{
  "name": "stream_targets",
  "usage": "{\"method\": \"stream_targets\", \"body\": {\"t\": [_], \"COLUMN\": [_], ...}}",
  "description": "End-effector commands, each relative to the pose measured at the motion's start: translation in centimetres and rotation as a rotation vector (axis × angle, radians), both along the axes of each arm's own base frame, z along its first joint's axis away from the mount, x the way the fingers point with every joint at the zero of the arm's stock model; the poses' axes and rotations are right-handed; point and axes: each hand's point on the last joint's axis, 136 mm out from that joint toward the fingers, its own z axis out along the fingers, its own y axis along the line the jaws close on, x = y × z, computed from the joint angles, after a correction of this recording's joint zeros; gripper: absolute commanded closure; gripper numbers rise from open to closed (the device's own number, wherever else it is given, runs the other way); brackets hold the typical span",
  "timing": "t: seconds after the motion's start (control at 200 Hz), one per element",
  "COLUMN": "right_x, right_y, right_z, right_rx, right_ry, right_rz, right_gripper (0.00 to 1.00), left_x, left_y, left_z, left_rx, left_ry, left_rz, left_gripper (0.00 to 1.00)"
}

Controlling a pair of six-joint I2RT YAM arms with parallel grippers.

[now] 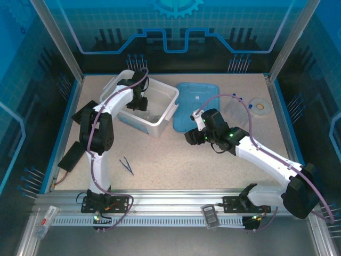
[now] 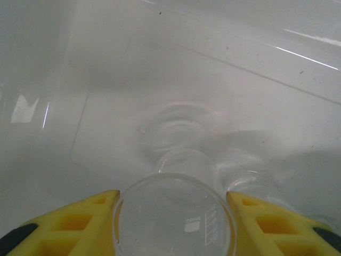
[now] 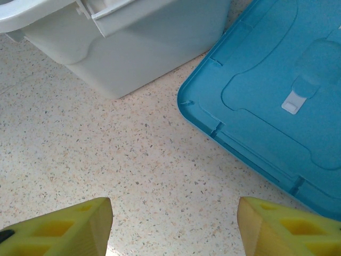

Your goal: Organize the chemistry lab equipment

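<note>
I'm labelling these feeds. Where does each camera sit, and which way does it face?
Top external: above, behind the bases, looking down at the table; both arms show.
Left wrist: on the left gripper, looking down into the white bin; yellow fingers clamp a beaker.
Right wrist: on the right gripper, looking down at bare table; open fingers show.
Shared: top and right wrist both show the bin and blue lid.

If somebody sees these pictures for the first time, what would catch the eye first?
The left gripper holds a clear glass beaker between its yellow fingers, inside the white bin at the back left of the table. Beside the bin lies a bright blue lid, with the open right gripper above bare table near its corner.
</note>
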Motion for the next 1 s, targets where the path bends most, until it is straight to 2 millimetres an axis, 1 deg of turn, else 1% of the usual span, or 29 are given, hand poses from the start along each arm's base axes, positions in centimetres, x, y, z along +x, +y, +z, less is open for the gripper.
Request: {"method": "stream_targets", "body": {"t": [0.0, 0.065, 0.2, 0.38, 0.47, 0.625, 0.846, 0.991], "right_x": [0.4, 0.4, 0.4, 0.3, 0.3, 0.3, 0.2, 0.1], "right_y": [-0.3, -0.3, -0.3, -0.3, -0.3, -0.4, -0.2, 0.1], "right_z": [0.8, 0.8, 0.7, 0.8, 0.9, 1.0, 1.3, 1.7], "right_rx": [0.015, 0.016, 0.014, 0.018, 0.021, 0.02, 0.023, 0.018], "right_ry": [-0.014, -0.013, -0.012, -0.011, -0.011, -0.012, -0.013, -0.02], "right_rz": [-0.021, -0.021, -0.021, -0.019, -0.018, -0.022, -0.02, -0.011], "right_gripper": [0.35, 0.35, 0.35, 0.35, 0.35, 0.35, 0.35, 0.35], "left_x": [-1.4, -1.4, -1.4, -1.3, -1.3, -1.2, -1.2, -1.4], "left_y": [-0.8, -0.9, -0.9, -1.1, -1.1, -1.3, -1.2, -1.1], "left_z": [-1.9, -2.0, -1.8, -0.9, -0.4, 1.4, 4.7, 7.3], "left_rx": [-0.014, -0.02, -0.019, -0.032, -0.042, -0.069, -0.085, -0.1], "left_ry": [0.08, 0.084, 0.081, 0.054, 0.039, -0.008, -0.08, -0.14], "left_rz": [-0.01, -0.012, -0.011, -0.001, 0.009, 0.019, 0.024, 0.03], "left_gripper": [0.56, 0.55, 0.48, 0.42, 0.38, 0.29, 0.28, 0.28]}}
